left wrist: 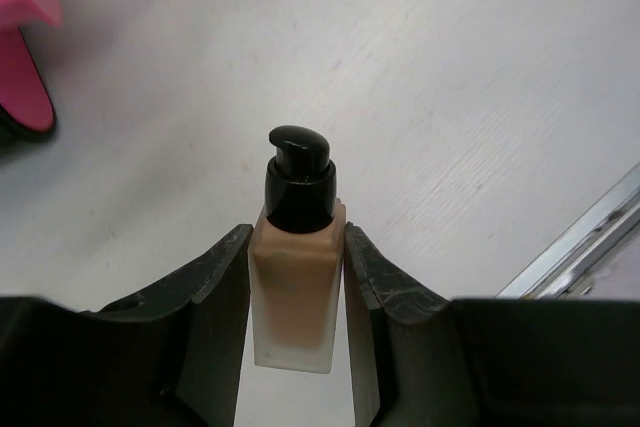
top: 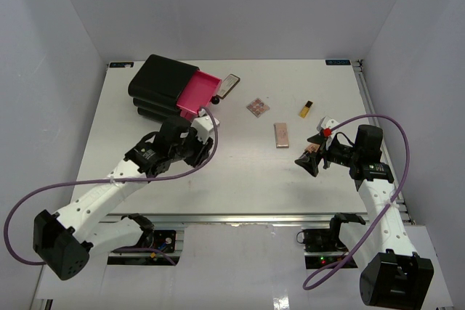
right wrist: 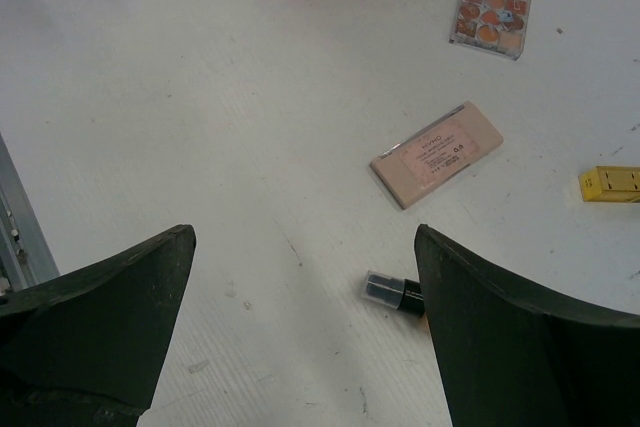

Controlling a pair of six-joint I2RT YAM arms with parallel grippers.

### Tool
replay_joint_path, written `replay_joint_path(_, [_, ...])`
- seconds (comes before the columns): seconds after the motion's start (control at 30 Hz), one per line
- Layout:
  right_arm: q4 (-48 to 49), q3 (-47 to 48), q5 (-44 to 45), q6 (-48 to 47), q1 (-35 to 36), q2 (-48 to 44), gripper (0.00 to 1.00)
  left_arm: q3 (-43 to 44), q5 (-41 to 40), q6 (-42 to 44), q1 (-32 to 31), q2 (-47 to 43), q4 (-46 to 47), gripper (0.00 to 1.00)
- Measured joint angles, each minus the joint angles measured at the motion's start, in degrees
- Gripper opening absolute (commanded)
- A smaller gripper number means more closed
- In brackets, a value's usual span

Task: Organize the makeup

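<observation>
Beige bottle (left wrist: 295,292) is pinched by its sides in the left gripper (left wrist: 297,239), near the black box (top: 158,83) whose pink drawer (top: 197,94) is pulled out, grey compact (top: 229,86) beside it. Right gripper (right wrist: 305,237) is spread wide, slim tube (right wrist: 392,291) lying by one finger; print on the rectangular palette (right wrist: 437,154) label is too small to be read. Square palette (right wrist: 490,19) and yellow-black tube (right wrist: 612,183) are set further out, bare table (top: 240,179) left between the arms

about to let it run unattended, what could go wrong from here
The left claw pinches the beige bottle by its smooth sides, so it might slip or tilt when carried. The slim tube sits off centre under the open right claw, near one side; closing could knock it away.
</observation>
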Motion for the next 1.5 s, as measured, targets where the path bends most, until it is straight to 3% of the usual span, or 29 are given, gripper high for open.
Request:
replay_joint_path(0.2, [0.0,0.0,0.09,0.0,-0.02,0.0,0.97,13.31,0.94,-4.34,-0.1,0.95,2.65,0.0])
replay_joint_path(0.43, [0.0,0.0,0.11,0.0,-0.02,0.0,0.97,35.71,-6.15,-6.16,3.46,21.28,4.34,0.01])
replay_joint_path(0.63, [-0.01,0.0,0.05,0.0,-0.02,-0.02,0.97,42.16,-11.79,-5.45,8.82,34.14,2.42,0.04])
replay_joint_path(0.83, [-0.01,0.0,0.03,0.0,-0.02,-0.02,0.97,46.4,-15.09,-3.01,9.58,41.11,1.32,0.08])
replay_joint_path(1.1, [-0.02,0.0,0.04,0.0,-0.02,-0.02,0.98,46.66,-16.57,-1.21,9.58,42.28,0.47,0.26])
replay_joint_path(1.23, [-0.02,0.0,0.05,0.0,-0.02,-0.02,0.98,46.64,-16.59,-0.92,9.58,42.28,0.19,0.45])
replay_joint_path(1.5, [-0.01,0.0,0.05,0.0,-0.31,-0.02,0.98,46.48,-16.49,-0.76,9.58,42.28,0.09,0.66])
